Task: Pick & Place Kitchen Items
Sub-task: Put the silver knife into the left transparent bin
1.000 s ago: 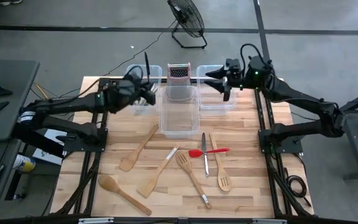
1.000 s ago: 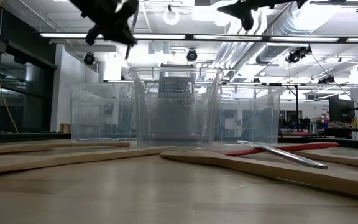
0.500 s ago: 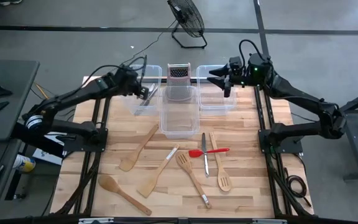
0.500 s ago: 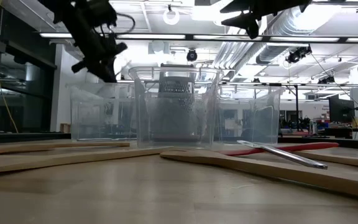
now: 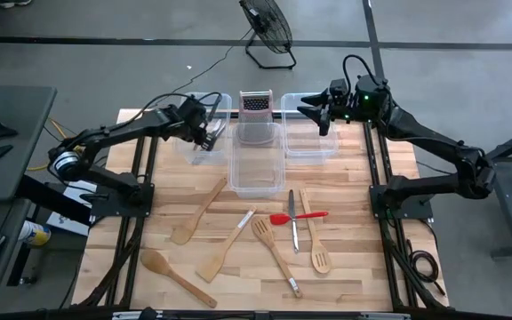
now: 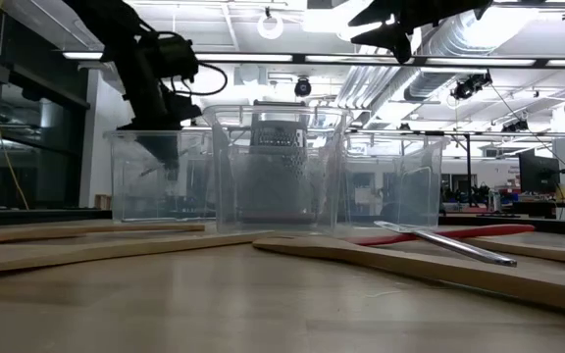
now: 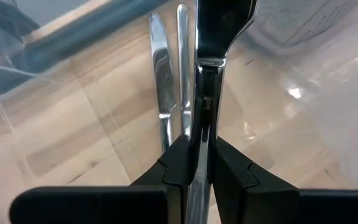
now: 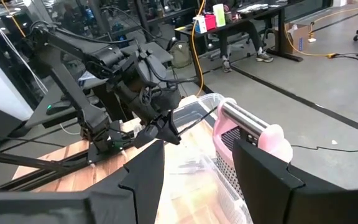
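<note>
My left gripper reaches down into the left clear bin, shut on a silver metal utensil. Two more silver utensils lie flat on that bin's floor. In the low view my left gripper shows behind the bin's wall. My right gripper hangs open and empty above the right clear bin. Several wooden utensils, a red spatula and a knife lie flat on the table's near half. My left gripper pinches the silver utensil's narrow handle between its two fingers. The fingers slant down from the table's left, and the utensil runs along them, its wider head out ahead over the bin's floor. Whether the head touches the floor I cannot tell.
A middle clear bin stands between the two others, with an upright metal grater at its far end. The table's wooden edge runs near the camera. Bare wood lies left of the utensils.
My left gripper has sunk toward the far edge into the left bin and tipped from near level to slanting down. The silver utensil, which stood up above the gripper, now points down into the bin.
</note>
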Controlling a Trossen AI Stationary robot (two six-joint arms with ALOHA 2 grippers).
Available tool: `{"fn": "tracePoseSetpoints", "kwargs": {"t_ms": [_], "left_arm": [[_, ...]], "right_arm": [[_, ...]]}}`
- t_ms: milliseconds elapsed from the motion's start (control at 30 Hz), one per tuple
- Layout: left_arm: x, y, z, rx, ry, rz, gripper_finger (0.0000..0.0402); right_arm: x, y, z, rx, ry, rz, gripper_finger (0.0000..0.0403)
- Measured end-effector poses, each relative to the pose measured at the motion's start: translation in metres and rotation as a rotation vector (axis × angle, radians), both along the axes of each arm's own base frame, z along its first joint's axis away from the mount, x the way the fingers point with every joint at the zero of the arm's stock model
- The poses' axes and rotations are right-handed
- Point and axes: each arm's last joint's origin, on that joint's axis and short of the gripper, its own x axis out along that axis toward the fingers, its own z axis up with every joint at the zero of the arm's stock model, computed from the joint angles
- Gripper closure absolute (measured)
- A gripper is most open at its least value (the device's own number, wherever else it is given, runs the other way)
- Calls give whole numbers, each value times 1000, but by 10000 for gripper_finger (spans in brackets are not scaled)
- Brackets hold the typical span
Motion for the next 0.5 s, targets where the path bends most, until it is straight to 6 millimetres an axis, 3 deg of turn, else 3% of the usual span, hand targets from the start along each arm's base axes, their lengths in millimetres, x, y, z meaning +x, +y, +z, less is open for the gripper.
{"fn": "tracePoseSetpoints", "kwargs": {"t_ms": [167,367,500], "left_arm": [[-1,-1,-3,-17,27,-5,358],[-1,-1,-3,-15,25,-5,299],[-1,-1,-3,-16,26,-5,287]], "right_arm": [[0,0,-2,12,16,0,220],[0,0,-3,21,30,0,220],[0,0,-4,21,30,0,220]]}}
